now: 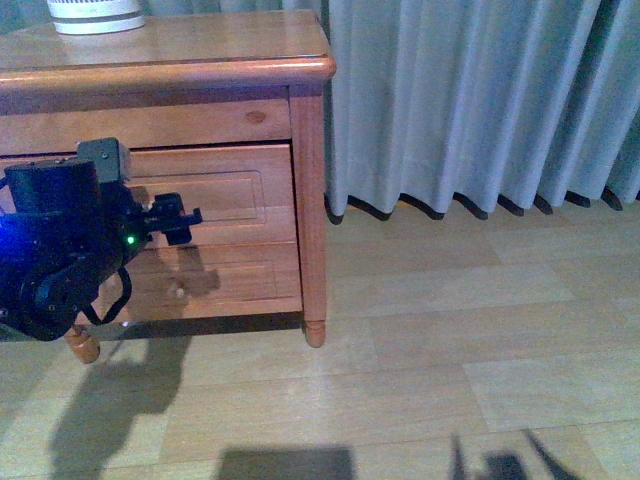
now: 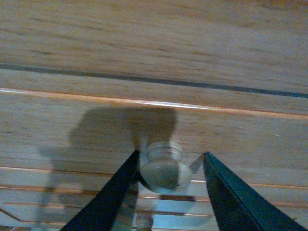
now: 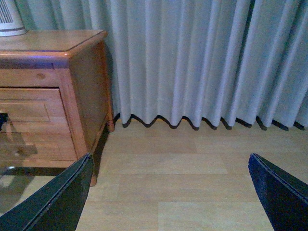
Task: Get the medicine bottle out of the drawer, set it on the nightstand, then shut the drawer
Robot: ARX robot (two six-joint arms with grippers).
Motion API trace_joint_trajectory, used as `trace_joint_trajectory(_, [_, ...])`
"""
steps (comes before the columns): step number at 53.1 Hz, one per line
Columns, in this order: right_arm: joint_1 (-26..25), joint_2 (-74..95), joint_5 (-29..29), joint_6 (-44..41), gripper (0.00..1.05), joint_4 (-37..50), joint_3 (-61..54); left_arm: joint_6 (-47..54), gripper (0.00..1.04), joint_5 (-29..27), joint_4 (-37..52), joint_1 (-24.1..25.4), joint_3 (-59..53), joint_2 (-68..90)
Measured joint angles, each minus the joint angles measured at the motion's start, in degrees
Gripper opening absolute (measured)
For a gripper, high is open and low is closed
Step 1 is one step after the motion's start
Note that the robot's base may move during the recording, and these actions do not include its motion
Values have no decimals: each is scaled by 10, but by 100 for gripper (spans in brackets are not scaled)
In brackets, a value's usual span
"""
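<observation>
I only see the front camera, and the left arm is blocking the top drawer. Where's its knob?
Observer: In the left wrist view, the knob sits right between the fingers of the left gripper.
Operator: Is it squeezing it?
Observer: Not yet. The jaws are open, and a gap shows between the knob and one finger.
Operator: Where's the other arm? I can't see it.
Observer: The right gripper is open and holds nothing. It is over the floor, facing the curtain.
</observation>
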Motion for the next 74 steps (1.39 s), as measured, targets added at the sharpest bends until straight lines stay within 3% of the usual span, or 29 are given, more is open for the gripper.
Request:
trace_joint_trajectory(2, [0, 0, 0, 0, 98, 0, 0, 2, 30, 0, 0, 1, 0, 0])
trace_joint_trajectory(5, [0, 0, 0, 0, 98, 0, 0, 4, 27, -3, 0, 1, 0, 0])
trace_joint_trajectory(21, [0, 0, 0, 0, 98, 0, 0, 16, 27, 0, 43, 1, -38, -4])
trace_joint_trajectory(46, [0, 0, 0, 0, 98, 0, 0, 13, 27, 24, 251, 0, -385, -116])
trace_joint_trajectory(61, [0, 0, 0, 0, 98, 0, 0, 6, 27, 24, 259, 0, -406, -119])
trace_joint_trajectory(68, [0, 0, 0, 0, 98, 0, 0, 3, 46, 24, 259, 0, -407, -119])
trace_joint_trajectory(74, [0, 0, 0, 0, 98, 0, 0, 2, 69, 24, 259, 0, -410, -119])
